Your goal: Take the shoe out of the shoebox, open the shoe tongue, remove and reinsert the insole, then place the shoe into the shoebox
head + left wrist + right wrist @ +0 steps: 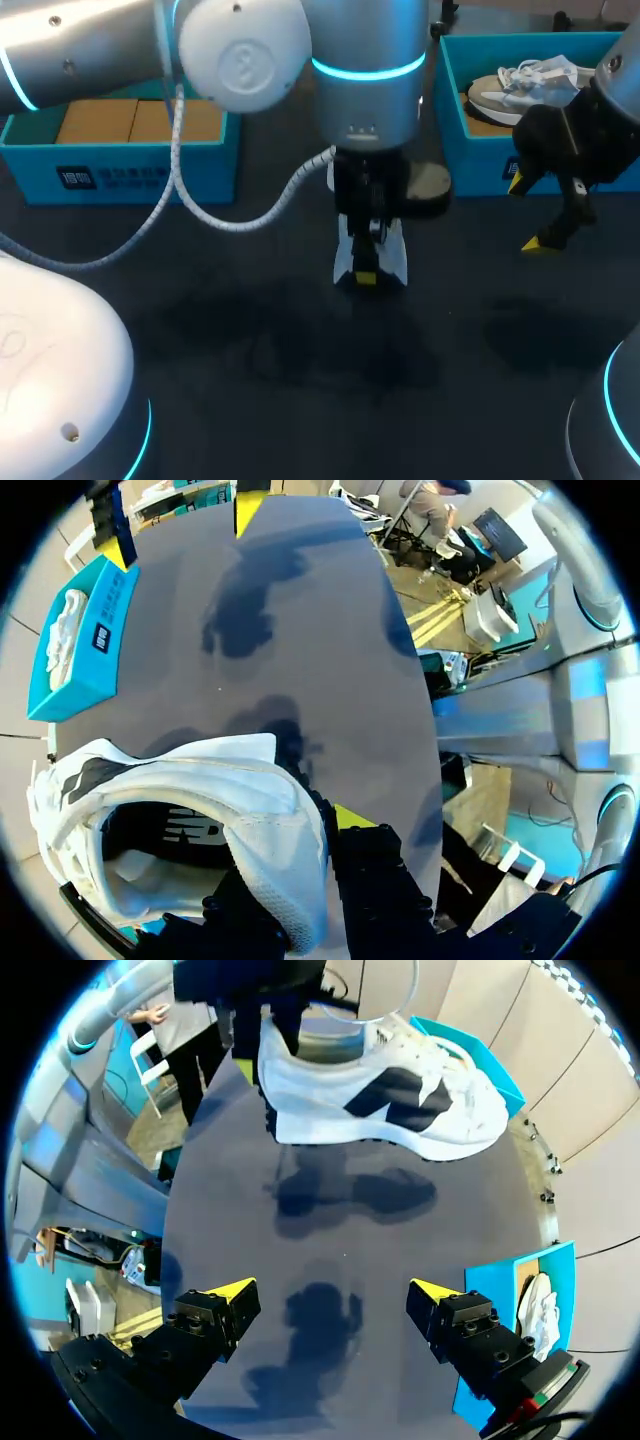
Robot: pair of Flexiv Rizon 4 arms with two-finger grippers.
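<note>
A white shoe with black side marks (380, 1100) hangs above the middle of the table, toe pointing away from my left arm. My left gripper (368, 275) is shut on its heel collar; in the left wrist view one yellow fingertip (350, 815) shows outside the heel, the other is hidden inside the shoe (200, 800). My right gripper (335, 1295) stands open and empty over bare table, right of the shoe and in front of the blue shoebox (480, 155). That box holds a second grey-white shoe (520, 90).
Another blue box (140, 170) with brown cardboard inside stands at the back left. The dark tabletop (300, 360) lies under the hanging shoe. My right gripper's yellow tips (120, 550) show far ahead in the left wrist view, beside the shoebox (85, 630).
</note>
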